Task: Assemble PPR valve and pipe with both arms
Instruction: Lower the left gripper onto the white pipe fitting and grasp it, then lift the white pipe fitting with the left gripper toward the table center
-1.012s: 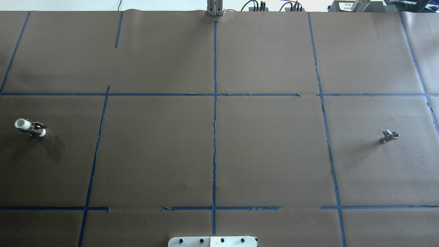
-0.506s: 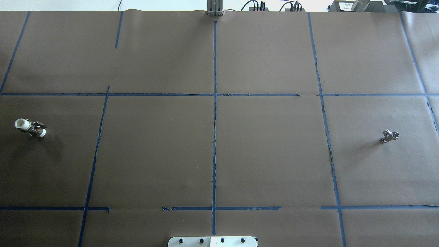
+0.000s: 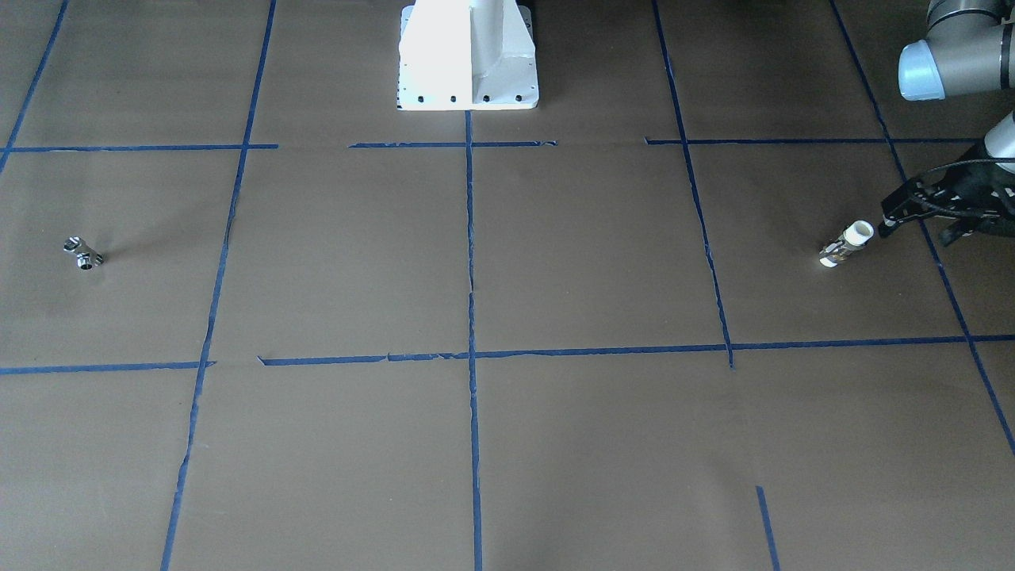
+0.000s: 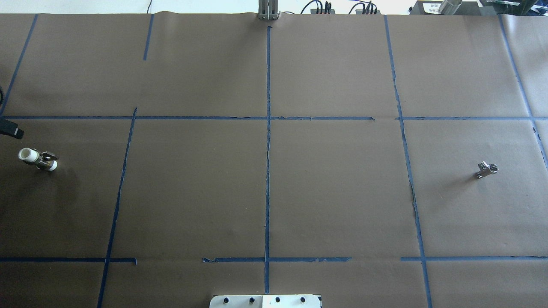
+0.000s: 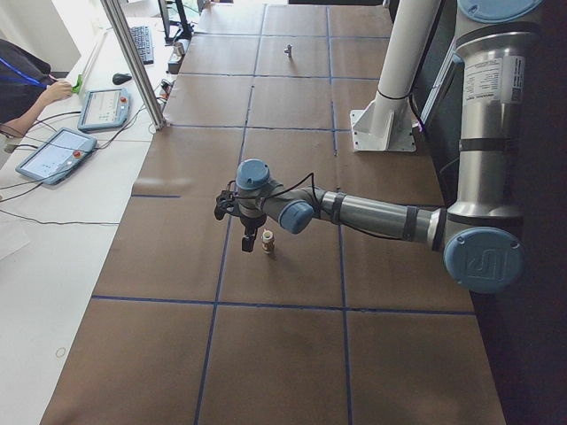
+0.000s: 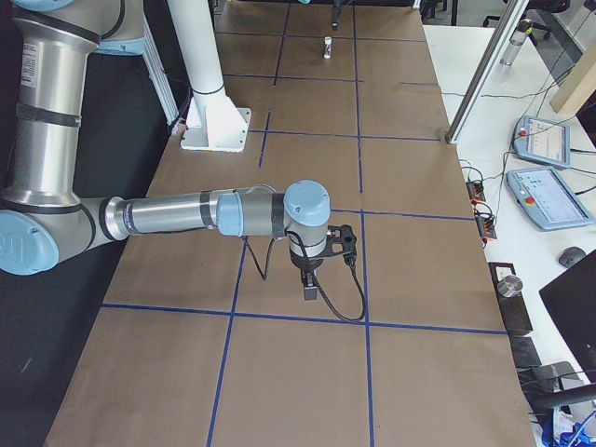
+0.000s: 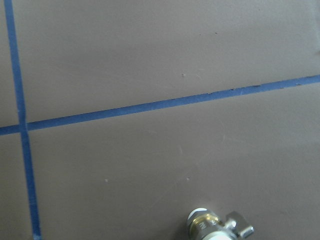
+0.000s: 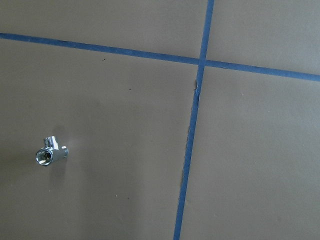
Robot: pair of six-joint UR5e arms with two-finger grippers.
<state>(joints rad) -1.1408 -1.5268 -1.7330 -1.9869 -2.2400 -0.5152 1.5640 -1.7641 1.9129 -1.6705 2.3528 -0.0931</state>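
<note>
The PPR valve [image 4: 37, 159], with white ends and a brass-and-silver middle, stands on the brown paper at the far left; it also shows in the front view [image 3: 847, 243] and at the bottom edge of the left wrist view [image 7: 215, 226]. My left gripper [image 3: 912, 226] hovers just beside it with its jaws apart and empty; one fingertip [image 4: 12, 130] shows at the overhead view's left edge. The small silver pipe fitting [image 4: 486, 170] lies far right, alone, and shows in the right wrist view [image 8: 50, 152]. My right gripper [image 6: 309, 279] shows only in the right side view; I cannot tell whether it is open or shut.
The white pedestal base [image 3: 468, 55] stands at the table's robot-side middle. Blue tape lines [image 4: 268, 128] divide the brown paper. An aluminium post [image 5: 133, 62] and tablets [image 5: 53, 155] stand on the operators' side.
A fingertip of my left gripper has come into the overhead view at the left edge, just beyond the valve. The valve and the fitting have not moved.
</note>
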